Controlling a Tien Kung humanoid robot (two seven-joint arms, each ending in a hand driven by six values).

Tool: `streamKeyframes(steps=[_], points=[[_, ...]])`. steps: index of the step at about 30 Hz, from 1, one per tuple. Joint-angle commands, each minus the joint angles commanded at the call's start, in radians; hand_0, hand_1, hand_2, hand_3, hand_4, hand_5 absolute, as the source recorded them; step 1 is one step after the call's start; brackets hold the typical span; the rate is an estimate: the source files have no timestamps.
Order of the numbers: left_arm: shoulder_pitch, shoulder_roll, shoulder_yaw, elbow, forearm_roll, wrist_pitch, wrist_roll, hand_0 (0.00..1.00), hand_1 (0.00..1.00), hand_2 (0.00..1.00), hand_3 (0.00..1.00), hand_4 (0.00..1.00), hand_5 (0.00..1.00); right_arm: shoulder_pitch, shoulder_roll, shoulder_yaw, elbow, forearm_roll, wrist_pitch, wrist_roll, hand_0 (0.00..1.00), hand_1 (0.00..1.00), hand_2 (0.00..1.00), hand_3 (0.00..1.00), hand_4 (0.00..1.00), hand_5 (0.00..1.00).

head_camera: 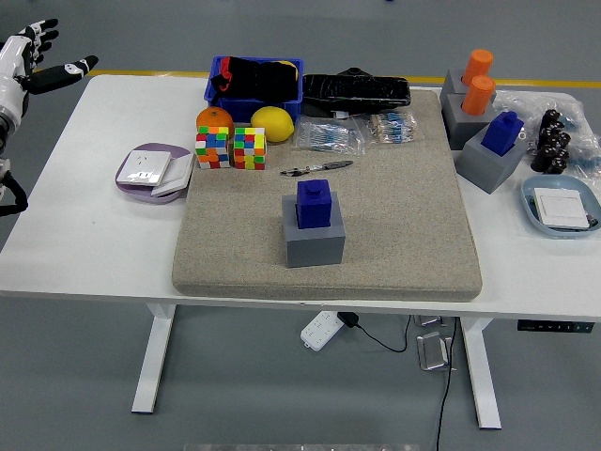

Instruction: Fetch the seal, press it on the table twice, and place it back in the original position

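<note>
At the far left edge, the left hand (38, 58) is seen raised beyond the table's (94, 254) left corner, its fingers spread and nothing held in them; it is well apart from everything on the table, so the fetch is judged not yet begun. The right hand is not shown. Further right, a purple dish (150, 173) with a white card is set on the bare tabletop, and two colour cubes (231, 147), an orange (213, 118) and a lemon (271, 123) are lined along the far edge of the grey mat (394, 235), in front of a blue bin (254, 89). A pen (315, 168) lies just beyond the mat's middle. There the blue seal (313, 203) is seated upright in its grey holder (314, 242), presumably so that it can be gripped from above and returned to the same socket. At the right, similar holders (484, 141) with orange and blue seals are kept aside.
</note>
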Motion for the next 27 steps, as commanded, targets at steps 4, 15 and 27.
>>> streamKeyframes(steps=[4,15,27], points=[[0.0,0.001,0.003,-0.002,0.001,-0.002,0.002,0.998,0.981,0.926,0.949,0.833,0.2,0.0,-0.002,-0.004,0.0,0.001,0.0,0.0,0.802,0.71,0.703,0.664,0.774,0.556],[0.004,0.001,0.006,-0.007,0.003,-0.005,0.006,0.998,0.98,0.925,0.949,0.827,0.195,-0.004,-0.001,-0.005,0.0,0.002,0.0,0.0,0.802,0.71,0.701,0.663,0.773,0.557],[0.006,0.004,0.008,-0.009,0.004,-0.01,0.015,0.998,0.979,0.92,0.949,0.823,0.19,-0.007,0.004,0.002,-0.001,0.002,0.001,-0.001,0.802,0.71,0.703,0.663,0.772,0.557]])
